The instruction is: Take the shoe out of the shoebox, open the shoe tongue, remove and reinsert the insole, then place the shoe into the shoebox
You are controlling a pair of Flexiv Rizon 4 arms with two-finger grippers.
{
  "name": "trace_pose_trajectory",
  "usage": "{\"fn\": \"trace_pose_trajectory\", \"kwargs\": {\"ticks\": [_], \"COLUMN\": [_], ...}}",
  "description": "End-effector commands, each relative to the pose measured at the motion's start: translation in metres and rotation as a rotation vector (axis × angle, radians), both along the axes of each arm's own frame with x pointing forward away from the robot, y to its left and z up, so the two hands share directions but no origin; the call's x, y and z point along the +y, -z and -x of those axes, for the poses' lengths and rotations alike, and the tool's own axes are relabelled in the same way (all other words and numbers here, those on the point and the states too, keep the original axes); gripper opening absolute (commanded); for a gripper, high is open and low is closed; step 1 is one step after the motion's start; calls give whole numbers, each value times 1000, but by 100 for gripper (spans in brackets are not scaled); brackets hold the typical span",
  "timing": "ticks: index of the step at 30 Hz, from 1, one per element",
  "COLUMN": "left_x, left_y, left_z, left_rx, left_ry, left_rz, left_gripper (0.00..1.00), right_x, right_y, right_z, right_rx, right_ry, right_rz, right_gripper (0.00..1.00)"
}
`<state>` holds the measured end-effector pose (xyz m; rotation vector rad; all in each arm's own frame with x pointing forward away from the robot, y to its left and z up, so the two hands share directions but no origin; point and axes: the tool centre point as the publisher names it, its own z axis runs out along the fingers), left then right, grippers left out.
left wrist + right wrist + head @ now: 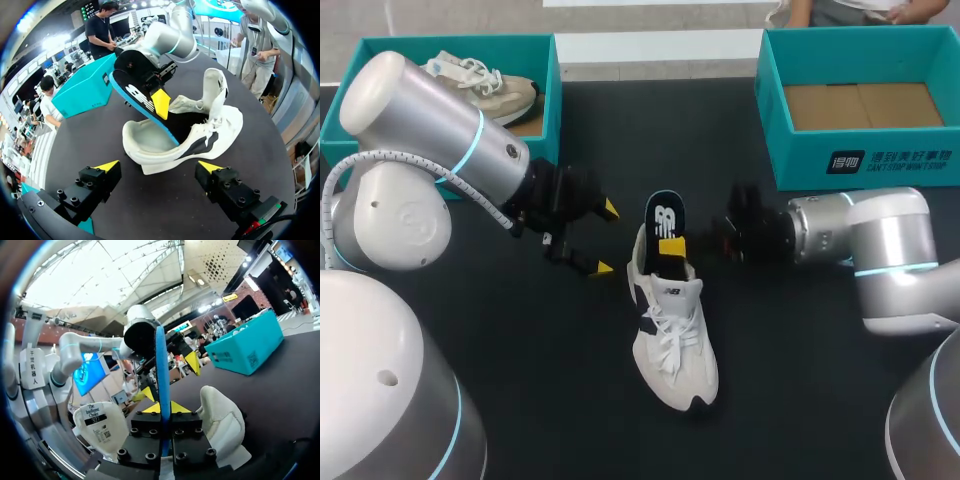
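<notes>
the black table (520, 330) spreads wide under even light, its matte top dark grey to black, with soft shadows and a faint sheen.

Robot demonstration stand, black table (520, 330), teal left shoebox (552, 95), teal right shoebox (865, 160), silver left arm (430, 115), silver right arm (880, 235)

The left arm extends from the table's left edge with the left gripper (605, 238) spread wide open, and the right arm extends from the right edge with the right gripper (670, 246) clamped on the insole (662, 214).
</notes>
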<state>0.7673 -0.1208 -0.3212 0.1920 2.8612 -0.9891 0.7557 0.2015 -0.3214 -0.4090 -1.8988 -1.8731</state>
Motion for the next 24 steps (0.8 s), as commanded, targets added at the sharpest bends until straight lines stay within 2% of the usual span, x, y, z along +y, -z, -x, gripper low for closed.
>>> {"fn": "trace_pose_trajectory", "kwargs": {"ticks": [1, 5, 8, 10, 11, 17, 21, 22, 23, 24], "left_x": [1, 1, 1, 1, 1, 1, 1, 1, 1, 1], "left_y": [1, 1, 1, 1, 1, 1, 1, 1, 1, 1], "left_z": [1, 1, 1, 1, 1, 1, 1, 1, 1, 1], "left_rx": [-1, -1, -1, -1, -1, -1, -1, -1, -1, -1], "left_ry": [1, 1, 1, 1, 1, 1, 1, 1, 1, 1], "left_rz": [2, 2, 2, 2, 2, 2, 2, 2, 2, 2], "left_gripper": [100, 100, 100, 100, 100, 100, 100, 100, 100, 100], "right_x": [-1, -4, -6, -6, -6, -7, -7, -7, -7, -7], "right_y": [13, 21, 18, 11, 8, -8, -7, -5, -3, 1], "right_z": [12, 22, 20, 15, 13, -5, -11, -12, -12, -12], "right_rx": [27, 48, 45, 23, 12, -45, -51, -50, -47, -34], "right_ry": [-2, -11, -7, 4, 6, 19, 24, 25, 26, 20], "right_rz": [12, 34, 36, 26, 23, 9, 8, 10, 13, 19], "right_gripper": [0, 0, 0, 16, 20, 21, 18, 13, 1, 0]}}
